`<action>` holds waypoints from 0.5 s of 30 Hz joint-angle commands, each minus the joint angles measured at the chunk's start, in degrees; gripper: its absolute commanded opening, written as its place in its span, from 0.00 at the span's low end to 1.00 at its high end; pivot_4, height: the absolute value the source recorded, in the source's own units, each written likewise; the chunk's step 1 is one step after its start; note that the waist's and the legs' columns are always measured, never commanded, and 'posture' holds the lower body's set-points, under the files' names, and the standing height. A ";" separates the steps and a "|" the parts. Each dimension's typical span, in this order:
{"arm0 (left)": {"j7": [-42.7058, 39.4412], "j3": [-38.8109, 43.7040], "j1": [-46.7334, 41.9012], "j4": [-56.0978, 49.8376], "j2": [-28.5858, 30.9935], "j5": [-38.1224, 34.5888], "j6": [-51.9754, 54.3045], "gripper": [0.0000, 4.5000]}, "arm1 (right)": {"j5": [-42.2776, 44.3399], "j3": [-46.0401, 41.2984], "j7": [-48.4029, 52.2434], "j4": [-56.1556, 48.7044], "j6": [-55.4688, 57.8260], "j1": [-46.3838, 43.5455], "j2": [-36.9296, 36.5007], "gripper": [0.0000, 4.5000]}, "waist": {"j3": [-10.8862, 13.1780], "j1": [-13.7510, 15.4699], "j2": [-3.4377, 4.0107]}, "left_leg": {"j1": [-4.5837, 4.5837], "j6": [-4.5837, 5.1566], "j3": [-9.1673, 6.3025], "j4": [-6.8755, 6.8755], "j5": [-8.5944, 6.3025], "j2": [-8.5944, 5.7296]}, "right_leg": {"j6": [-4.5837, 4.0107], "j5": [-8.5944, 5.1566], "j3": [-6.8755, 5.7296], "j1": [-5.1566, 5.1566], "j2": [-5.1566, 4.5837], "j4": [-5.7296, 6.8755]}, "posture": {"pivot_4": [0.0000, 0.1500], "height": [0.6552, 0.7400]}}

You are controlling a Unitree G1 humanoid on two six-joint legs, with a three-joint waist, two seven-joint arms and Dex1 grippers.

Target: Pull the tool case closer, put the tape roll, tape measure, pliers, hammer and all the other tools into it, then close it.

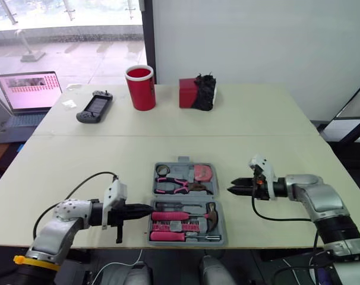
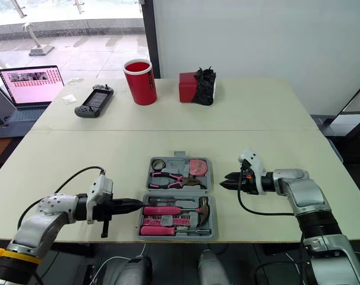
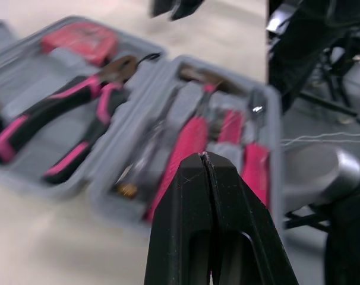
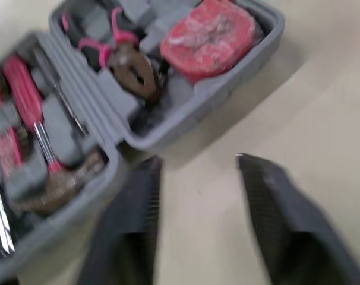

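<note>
Both halves of the filled case (image 1: 185,197) are laid open near the table (image 1: 79,172) edge, flanked by the pinched-shut left gripper (image 1: 149,208) and spread right gripper (image 1: 231,186); judged rigid and heavy, its far half is best taken at the rim.

Blurred tool case (image 3: 159,83) runs off the left wrist view's edge.

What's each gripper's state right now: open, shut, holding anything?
Left gripper: shut, holding nothing.
Right gripper: open, holding nothing, beside the tool case.
</note>
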 commanded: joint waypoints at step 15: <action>8.08 -13.77 -1.64 6.11 -3.80 15.63 -1.42 0.00 | 4.60 -6.19 -14.70 24.06 8.42 -16.82 16.84 0.99 | -0.04 -0.45 0.03 | 0.00 0.00 0.01 -0.02 0.00 0.00 | -0.01 0.02 0.02 -0.02 0.03 -0.01 | 1.00 0.85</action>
